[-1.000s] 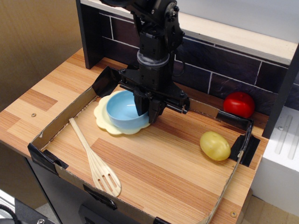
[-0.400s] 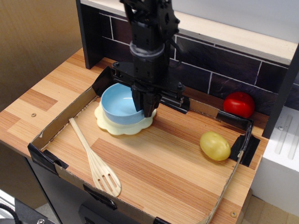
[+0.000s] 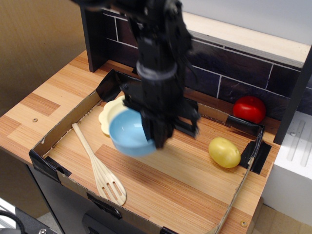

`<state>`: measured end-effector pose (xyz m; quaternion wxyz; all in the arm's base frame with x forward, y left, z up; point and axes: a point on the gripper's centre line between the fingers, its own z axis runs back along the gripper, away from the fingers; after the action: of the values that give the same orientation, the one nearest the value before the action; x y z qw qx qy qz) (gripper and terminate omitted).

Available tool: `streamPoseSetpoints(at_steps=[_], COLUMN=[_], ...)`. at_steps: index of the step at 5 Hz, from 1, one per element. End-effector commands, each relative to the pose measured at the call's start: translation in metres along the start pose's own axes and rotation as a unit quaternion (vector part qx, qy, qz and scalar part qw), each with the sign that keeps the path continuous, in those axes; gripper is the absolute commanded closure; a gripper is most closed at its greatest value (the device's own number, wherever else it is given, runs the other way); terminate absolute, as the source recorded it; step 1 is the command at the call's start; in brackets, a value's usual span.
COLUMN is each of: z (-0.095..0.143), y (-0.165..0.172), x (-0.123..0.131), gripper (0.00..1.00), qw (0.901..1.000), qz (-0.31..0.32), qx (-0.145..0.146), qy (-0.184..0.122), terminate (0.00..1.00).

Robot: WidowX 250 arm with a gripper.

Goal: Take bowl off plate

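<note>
The bowl [image 3: 129,138] is gripped by its right rim in the jaws of the gripper [image 3: 157,139], and it's held up in the air, tilted a bit toward the camera. It's no longer over the middle of the plate [image 3: 108,114]; compared with a moment ago it's been lifted and carried toward the front, so only the plate's left and back scalloped edge is seen peeking out behind it. Whether the bowl's back edge overlaps the plate or just hides it can't really be told from this angle, since the arm is motion-blurred and blocks a lot.

The plate is left flat on the wooden tabletop [image 3: 195,180], in the back left corner of the low cardboard border [image 3: 63,127] that's been taped around the work area.

A wooden slotted spatula [image 3: 98,166] is laid diagonally just left of the bowl and a bit in front, handle toward the plate, head near the front edge. A yellow egg-shaped fruit [image 3: 224,152] is parked on the right side inside the border, well apart from the bowl. A red tomato [image 3: 249,109] is seen outside the border, at the back right against the dark tiled wall [image 3: 229,80].
</note>
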<state>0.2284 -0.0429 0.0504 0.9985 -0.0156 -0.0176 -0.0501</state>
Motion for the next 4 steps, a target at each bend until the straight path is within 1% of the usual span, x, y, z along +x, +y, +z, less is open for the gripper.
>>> streamPoseSetpoints(at_steps=[1, 2, 3, 4], z=[-0.016, -0.024, -0.02, -0.015], y=[-0.04, -0.058, -0.053, -0.047], x=[-0.019, -0.026, -0.026, -0.022], gripper=[1.0, 1.0, 0.0, 0.0], qw=[0.9991, 0.9993, 0.9997, 0.9996], qz=[-0.04, -0.033, -0.009, -0.005], qx=[-0.004, -0.012, -0.011, -0.014], qy=[-0.011, -0.01, -0.021, -0.024], terminate=[0.0, 0.0, 0.0, 0.0])
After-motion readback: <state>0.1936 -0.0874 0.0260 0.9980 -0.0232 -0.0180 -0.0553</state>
